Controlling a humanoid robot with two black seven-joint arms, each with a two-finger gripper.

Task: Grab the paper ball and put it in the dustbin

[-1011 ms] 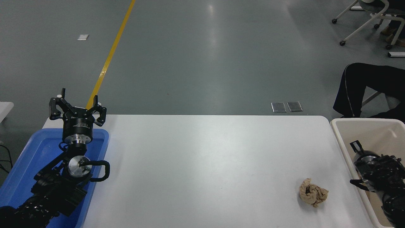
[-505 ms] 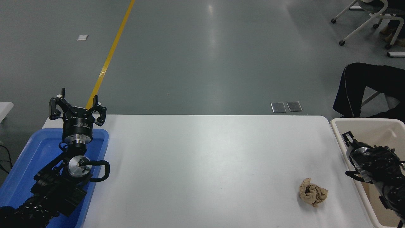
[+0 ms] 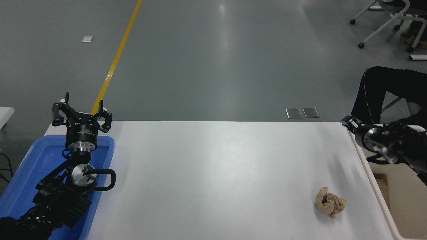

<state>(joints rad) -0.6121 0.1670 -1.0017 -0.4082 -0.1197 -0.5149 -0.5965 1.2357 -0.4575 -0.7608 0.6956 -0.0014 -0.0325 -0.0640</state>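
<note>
The tan-brown crumpled paper ball (image 3: 329, 206) lies on the white table (image 3: 217, 173) near its front right corner. The cream-white dustbin (image 3: 407, 206) stands against the table's right edge, just right of the ball. My right gripper (image 3: 348, 123) hangs blurred in the air above the bin's far left corner, well behind the ball, and holds nothing that I can see. My left gripper (image 3: 81, 108) is open and empty, parked upright over the blue tray at the far left.
A shallow blue tray (image 3: 30, 173) sits at the table's left end under the left arm. A seated person's dark-trousered leg (image 3: 383, 90) is beyond the table's far right corner. A wheeled chair (image 3: 383, 20) stands farther back.
My right arm has risen out of the dustbin and swung toward the far side, up to the bin's far left corner. The paper ball and the left arm have not moved.
</note>
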